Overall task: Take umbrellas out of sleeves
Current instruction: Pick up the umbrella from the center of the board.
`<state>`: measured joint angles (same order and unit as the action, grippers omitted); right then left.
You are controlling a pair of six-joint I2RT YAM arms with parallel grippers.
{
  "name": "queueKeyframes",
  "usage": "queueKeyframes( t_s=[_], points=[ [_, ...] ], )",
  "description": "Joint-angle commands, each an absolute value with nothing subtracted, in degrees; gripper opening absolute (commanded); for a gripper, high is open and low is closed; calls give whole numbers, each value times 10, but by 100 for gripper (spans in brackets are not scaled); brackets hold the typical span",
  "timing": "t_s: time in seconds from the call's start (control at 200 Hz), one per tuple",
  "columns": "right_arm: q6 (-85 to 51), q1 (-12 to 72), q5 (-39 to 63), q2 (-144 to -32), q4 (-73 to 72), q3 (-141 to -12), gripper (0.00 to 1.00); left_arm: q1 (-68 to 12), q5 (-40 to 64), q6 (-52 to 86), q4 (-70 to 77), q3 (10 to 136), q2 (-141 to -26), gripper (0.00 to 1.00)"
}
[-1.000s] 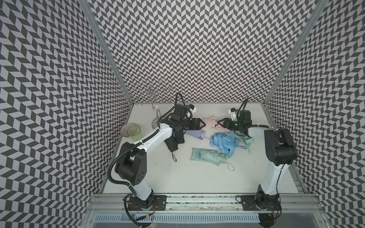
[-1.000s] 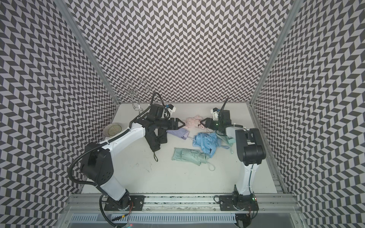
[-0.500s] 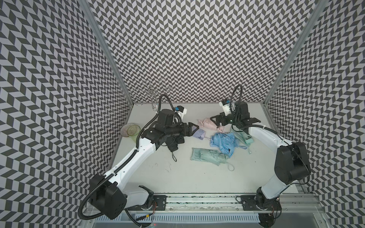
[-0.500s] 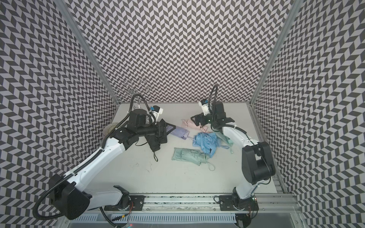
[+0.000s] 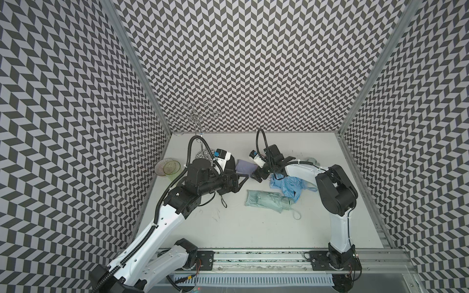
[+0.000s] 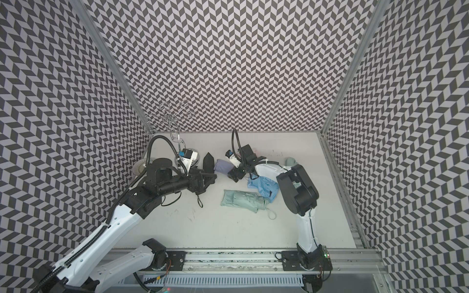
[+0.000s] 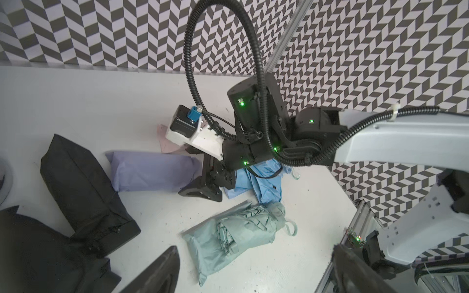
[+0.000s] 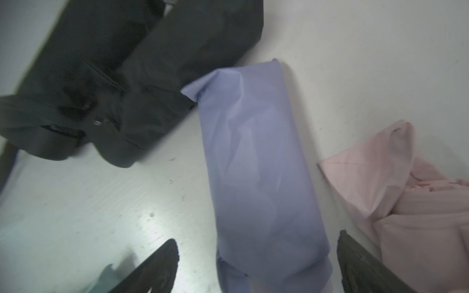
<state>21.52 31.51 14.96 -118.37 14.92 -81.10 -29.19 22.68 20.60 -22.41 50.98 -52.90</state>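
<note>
Since the smooth lilac fabric sleeve (image 8: 261, 165), seemingly full with its umbrella inside, lies flat on the white table (image 5: 253, 228) between the black sleeved umbrellas (image 7: 81, 182) and the crumpled pink fabric (image 8: 411, 203), my right gripper (image 8: 256, 238) hangs low over one end. Its jaws are spread wide to either side and pinch nothing, ready to close across the tube. My left gripper (image 7: 256, 250) hovers opposite, equally spread and empty, probably to take the far end so we can pull apart. The pleated mint green umbrella (image 5: 269, 203) lies nearer the front, clear of us.
</note>
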Motion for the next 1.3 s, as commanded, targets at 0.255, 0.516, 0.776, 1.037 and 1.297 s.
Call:
queueKeyframes(
  t_s=[0.255, 0.516, 0.776, 1.037, 1.297],
  points=[
    [263, 323, 132, -1263, 157, -870, 91, -289, 196, 194, -269, 492, -493, 95],
    [267, 333, 151, -1286, 189, -900, 61, -283, 192, 189, -279, 496, -494, 95],
    [250, 332, 150, -1234, 158, -858, 32, -282, 183, 186, -261, 487, -500, 96],
    [177, 298, 208, -1153, 115, -805, 25, -283, 194, 200, -231, 507, -530, 97],
    [95, 279, 251, -994, 86, -721, 24, -266, 283, 265, -218, 563, -618, 98]
  ],
)
